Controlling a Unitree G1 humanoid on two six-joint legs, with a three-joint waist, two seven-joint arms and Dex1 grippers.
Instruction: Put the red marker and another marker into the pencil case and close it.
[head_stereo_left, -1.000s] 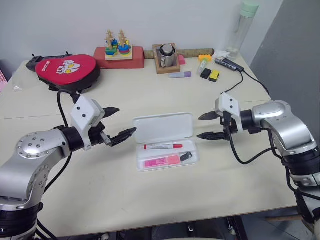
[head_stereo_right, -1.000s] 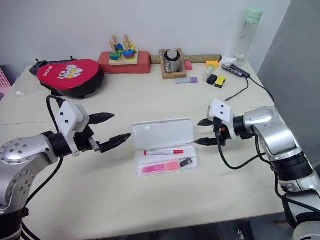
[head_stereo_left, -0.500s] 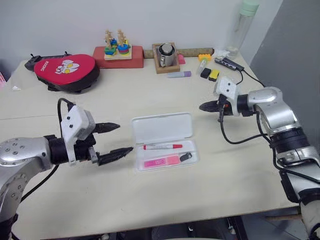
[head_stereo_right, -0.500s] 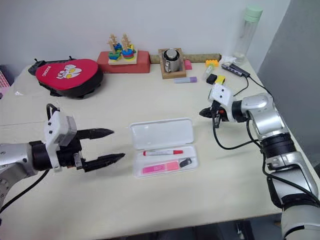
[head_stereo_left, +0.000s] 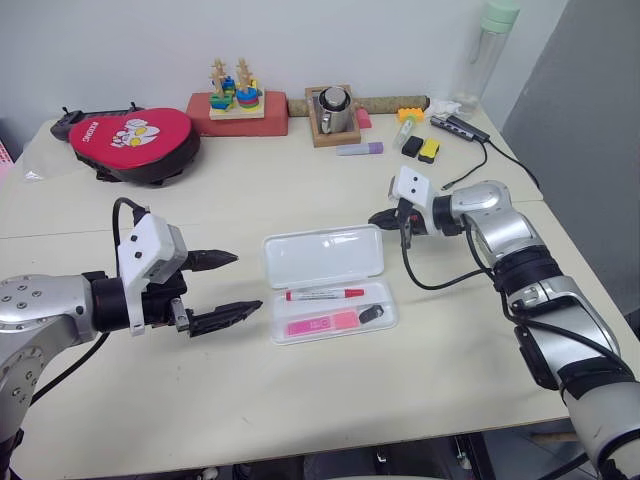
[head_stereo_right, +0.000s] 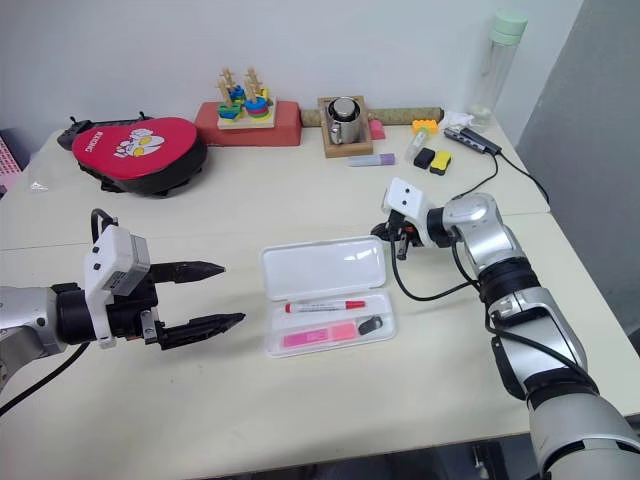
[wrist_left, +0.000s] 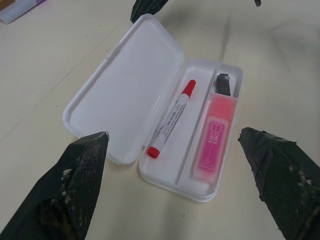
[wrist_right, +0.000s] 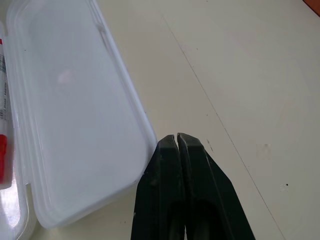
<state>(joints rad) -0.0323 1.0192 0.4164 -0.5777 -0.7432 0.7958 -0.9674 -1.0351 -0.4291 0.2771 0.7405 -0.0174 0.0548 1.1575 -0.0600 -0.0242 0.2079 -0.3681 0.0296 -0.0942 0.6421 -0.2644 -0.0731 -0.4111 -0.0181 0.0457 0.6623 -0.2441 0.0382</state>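
Observation:
The white pencil case lies open mid-table, its lid flat on the far side of the tray. In the tray lie the red marker and, nearer me, the pink highlighter with a small black piece at its right end. My left gripper is open and empty, level with the case and a little to its left. Its fingers frame the case in the left wrist view. My right gripper is shut on nothing, tip close against the lid's far right corner. I cannot tell whether it touches.
Along the back edge stand a red pouch, a stacking toy on a red block, a metal mug in a wooden tray, a purple marker, small yellow and black items, a cabled hub and a bottle.
My right gripper has shut and swung left and forward, from beside the tray to the lid's far right corner. My left gripper, still open, drew back from the case's left end.

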